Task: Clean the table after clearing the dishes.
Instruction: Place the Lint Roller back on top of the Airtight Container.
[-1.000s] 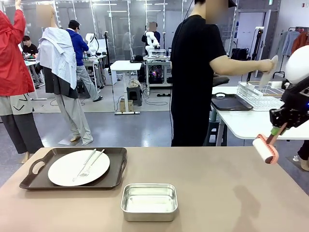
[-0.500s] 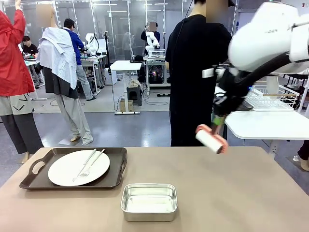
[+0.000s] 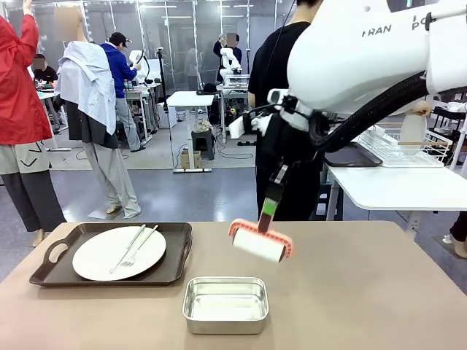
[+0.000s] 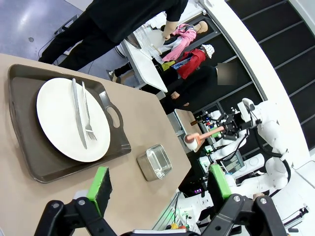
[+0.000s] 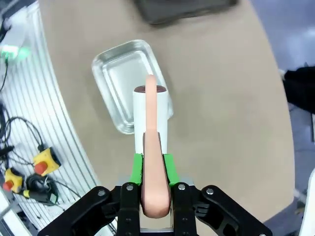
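Reaching across the table (image 3: 365,292), right arm (image 3: 350,58) points roller (image 3: 260,244) downward.

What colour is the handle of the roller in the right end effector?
Salmon pink; the white roller's curved plastic handle shows best in the right wrist view.

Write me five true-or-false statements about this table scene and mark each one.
The right gripper is shut on the lint roller. True.
The lint roller lies inside the steel pan. False: it is held in the air.
A white plate sits on the dark tray. True.
The left gripper holds a cloth. False: its jaws stand open and empty.
In the front view the dark tray is right of the steel pan. False: it is left.
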Robot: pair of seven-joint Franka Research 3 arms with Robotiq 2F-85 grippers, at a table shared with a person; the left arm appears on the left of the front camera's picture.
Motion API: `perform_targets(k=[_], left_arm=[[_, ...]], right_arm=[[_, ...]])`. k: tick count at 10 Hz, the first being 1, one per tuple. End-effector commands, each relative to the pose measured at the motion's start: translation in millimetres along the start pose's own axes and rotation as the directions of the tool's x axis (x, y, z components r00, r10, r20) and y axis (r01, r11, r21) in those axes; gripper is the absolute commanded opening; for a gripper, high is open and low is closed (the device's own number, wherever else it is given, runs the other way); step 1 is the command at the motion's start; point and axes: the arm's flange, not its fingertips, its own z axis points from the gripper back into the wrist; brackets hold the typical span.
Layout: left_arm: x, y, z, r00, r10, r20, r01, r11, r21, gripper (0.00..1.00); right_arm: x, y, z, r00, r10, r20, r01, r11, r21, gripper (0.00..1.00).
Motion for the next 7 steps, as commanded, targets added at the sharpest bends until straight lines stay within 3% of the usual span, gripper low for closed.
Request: perform_targets(k=[1,2,3,4,7], left_arm=[[-0.3,-1.5,2.3,1.0,-0.003,0.003,0.003,1.0,-0.002,1.0],[-0.3,-1.5,2.3,1.0,-0.003,0.003,0.003,1.0,-0.002,1.0],[-0.3,-1.5,2.3,1.0,-0.003,0.003,0.003,1.0,-0.002,1.0],[-0.3,-1.5,2.3,1.0,-0.003,0.003,0.003,1.0,-0.002,1.0],[-0.3,-1.5,2.3,1.0,-0.003,0.003,0.003,1.0,-0.002,1.0]], right_arm=[[9.8,15.5,-23.4,0.995,0.086,-0.057,-0.086,0.996,-0.001,0.21],[19.1,22.8,-29.8,0.995,0.085,-0.053,-0.085,0.996,-0.004,0.21],[22.1,27.3,-33.2,0.991,0.117,-0.057,-0.123,0.987,-0.103,0.21],[13.2,25.8,-25.0,0.996,0.075,-0.046,-0.074,0.997,0.021,0.21],[13.2,25.8,-25.0,0.996,0.075,-0.046,-0.074,0.997,0.021,0.21]])
